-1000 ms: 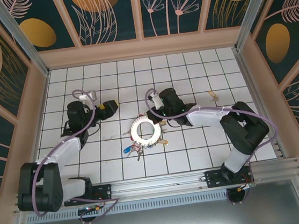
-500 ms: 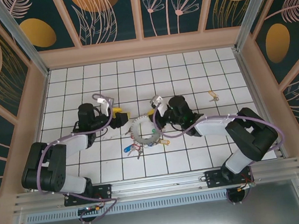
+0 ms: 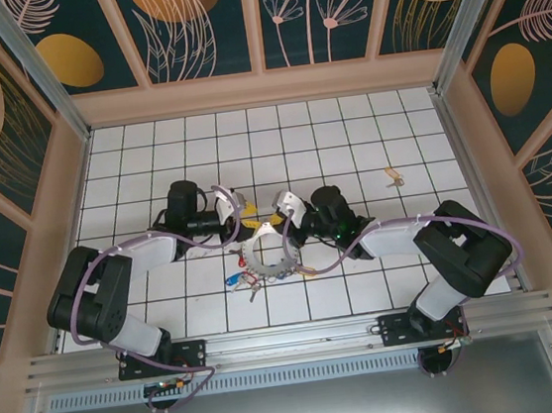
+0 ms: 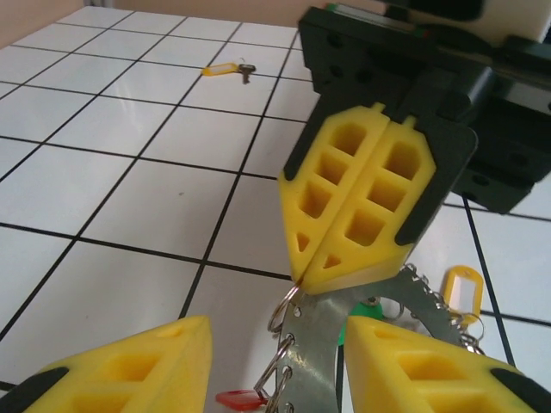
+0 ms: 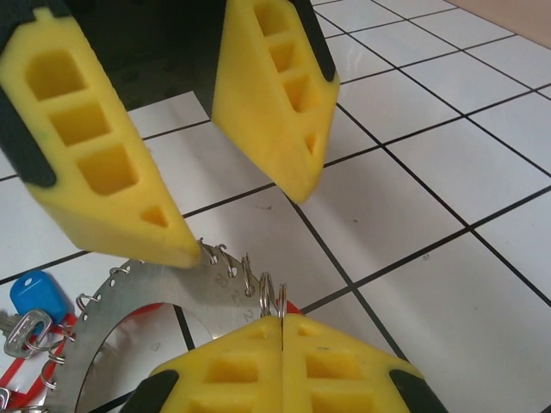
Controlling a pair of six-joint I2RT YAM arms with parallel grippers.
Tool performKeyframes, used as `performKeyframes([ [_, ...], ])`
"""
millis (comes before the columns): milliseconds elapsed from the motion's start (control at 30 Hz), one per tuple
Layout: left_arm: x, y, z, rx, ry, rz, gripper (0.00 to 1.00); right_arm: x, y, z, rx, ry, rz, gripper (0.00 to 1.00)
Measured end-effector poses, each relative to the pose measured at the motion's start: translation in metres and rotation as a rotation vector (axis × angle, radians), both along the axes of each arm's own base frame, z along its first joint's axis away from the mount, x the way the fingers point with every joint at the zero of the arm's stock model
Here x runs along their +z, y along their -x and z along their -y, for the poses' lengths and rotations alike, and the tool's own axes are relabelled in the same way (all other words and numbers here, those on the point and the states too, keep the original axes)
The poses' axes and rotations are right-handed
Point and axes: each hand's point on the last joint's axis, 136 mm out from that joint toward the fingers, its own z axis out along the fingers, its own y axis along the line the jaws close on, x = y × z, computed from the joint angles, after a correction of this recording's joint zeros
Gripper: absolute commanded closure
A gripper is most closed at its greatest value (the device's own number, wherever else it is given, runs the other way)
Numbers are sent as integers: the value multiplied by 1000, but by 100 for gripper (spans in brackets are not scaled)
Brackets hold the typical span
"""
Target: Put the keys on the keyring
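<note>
**A:** Where is the keyring (image 5: 129, 297), and who has it?

**B:** Mid-worktop (image 3: 348, 138), between the two arms. From above it sits at 5 o'clock of the left fingers (image 4: 138, 370) and 7 o'clock of the right fingers (image 5: 232, 370). Both are at it, neither clearly nearer. The right fingers are pressed together on its rim, with a small wire loop poking from their seam. The left fingers stand apart, one on either side of the plate.

**A:** Long axis?

**B:** It's round, so the flat plate is what counts. In the left wrist view it runs from 12 o'clock, at the right fingertips, down to 6, through the left pair's gap. I'd judge the next move to be a pinch across that rim.

**A:** And the keys (image 3: 247, 279)?

**B:** Bunched on its 6-to-7 o'clock edge. The left wrist view adds a loose key (image 4: 225, 70) with a yellow tag, lying well apart. The right wrist view adds one left fingertip touching the looped rim.
</note>
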Motion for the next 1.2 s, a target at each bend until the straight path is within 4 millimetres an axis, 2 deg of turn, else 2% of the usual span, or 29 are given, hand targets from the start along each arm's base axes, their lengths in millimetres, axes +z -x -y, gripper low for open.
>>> performKeyframes([
  [433,-14,7,3,-62,-58,90,63,7,2,-9,40,22,64,100],
  [633,-11,1,5,-73,-68,125,75,6,7,-13,48,34,70,100],
  [967,-14,4,6,-94,-88,145,76,5,7,-14,39,47,87,100],
  [1200,-19,5,6,-119,-109,148,100,4,7,-14,33,55,94,100],
])
